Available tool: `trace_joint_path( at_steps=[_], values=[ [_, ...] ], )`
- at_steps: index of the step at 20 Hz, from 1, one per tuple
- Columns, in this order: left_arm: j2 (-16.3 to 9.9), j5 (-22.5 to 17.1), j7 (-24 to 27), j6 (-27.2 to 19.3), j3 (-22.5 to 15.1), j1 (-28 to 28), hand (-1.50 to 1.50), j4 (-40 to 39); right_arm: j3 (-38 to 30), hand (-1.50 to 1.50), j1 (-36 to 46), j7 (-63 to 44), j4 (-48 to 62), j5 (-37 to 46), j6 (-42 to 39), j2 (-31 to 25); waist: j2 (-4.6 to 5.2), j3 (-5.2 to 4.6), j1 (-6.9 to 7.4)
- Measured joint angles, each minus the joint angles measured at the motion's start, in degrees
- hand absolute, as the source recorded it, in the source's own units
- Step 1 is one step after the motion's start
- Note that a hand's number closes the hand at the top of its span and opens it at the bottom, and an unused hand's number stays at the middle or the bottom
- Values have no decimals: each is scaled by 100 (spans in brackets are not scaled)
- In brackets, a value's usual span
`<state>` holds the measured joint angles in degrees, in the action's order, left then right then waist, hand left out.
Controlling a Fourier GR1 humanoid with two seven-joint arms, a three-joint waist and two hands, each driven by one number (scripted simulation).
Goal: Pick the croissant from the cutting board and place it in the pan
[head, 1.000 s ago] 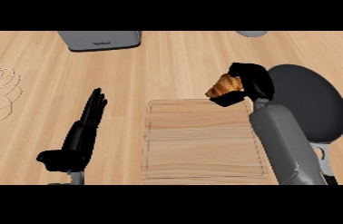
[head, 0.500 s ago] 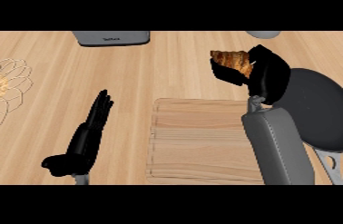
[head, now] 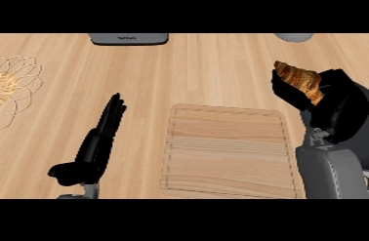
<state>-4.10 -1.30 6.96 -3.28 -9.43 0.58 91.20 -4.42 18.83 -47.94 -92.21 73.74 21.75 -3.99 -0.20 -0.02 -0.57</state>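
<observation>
**Croissant in right hand, off the board, pan not clearly in view**

Head view:
- Croissant is held up in the right hand, fingers curled round its lower side, thumb side hidden. It sits above bare counter, past the far right corner of the cutting board. Not touching the board.
- Handling, my read: light, flaky, crushes easily. Crust is ridged so it shouldn't slip. Best hold is across the thick middle, not the tapered tips; tips would snap off. Current grasp looks to be near one end with the pointed tip sticking out up-left, so expect some wobble on release.
- Right forearm comes in from the lower right edge, rising along the board's right side; wrist bent so the palm faces left and up.
- Pan: can't identify it for sure here. The hand and forearm cover the right edge, where a dark sliver shows behind the hand. Could be it, can't tell.
- Left hand is open, fingers straight and together pointing away, resting on the counter left of the board. Holds nothing.
- Wire basket at the left edge, grey appliance at the far edge. Both well apart from the action.
</observation>
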Motion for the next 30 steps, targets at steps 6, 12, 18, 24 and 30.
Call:
trace_joint_path(
  at_steps=[6, 12, 18, 24, 30],
  values=[
    [4, 2, 21, 53, 47, -103, 0, -78, -694, 150, -260, 506, 591, -16, 702, -770, 26, 4, 51],
    [33, 32, -17, 86, 46, -145, 0, -93, -1382, 150, -47, 1296, 1730, -724, 1863, -1364, 34, 8, 86],
    [60, 35, -9, 140, 87, -240, 0, -219, -1934, 150, 306, 2697, 3283, -2121, 2523, -2158, 44, 12, 112],
    [87, 60, -91, 134, 64, -315, 0, -188, -2059, -150, 666, 2994, 4623, -2824, 1378, -2459, 75, 17, 194],
    [152, 106, 58, 136, 19, -294, 0, -281, -2395, -150, 1217, 3955, 5743, -3690, 399, -2615, 87, 23, 231]
  ],
)
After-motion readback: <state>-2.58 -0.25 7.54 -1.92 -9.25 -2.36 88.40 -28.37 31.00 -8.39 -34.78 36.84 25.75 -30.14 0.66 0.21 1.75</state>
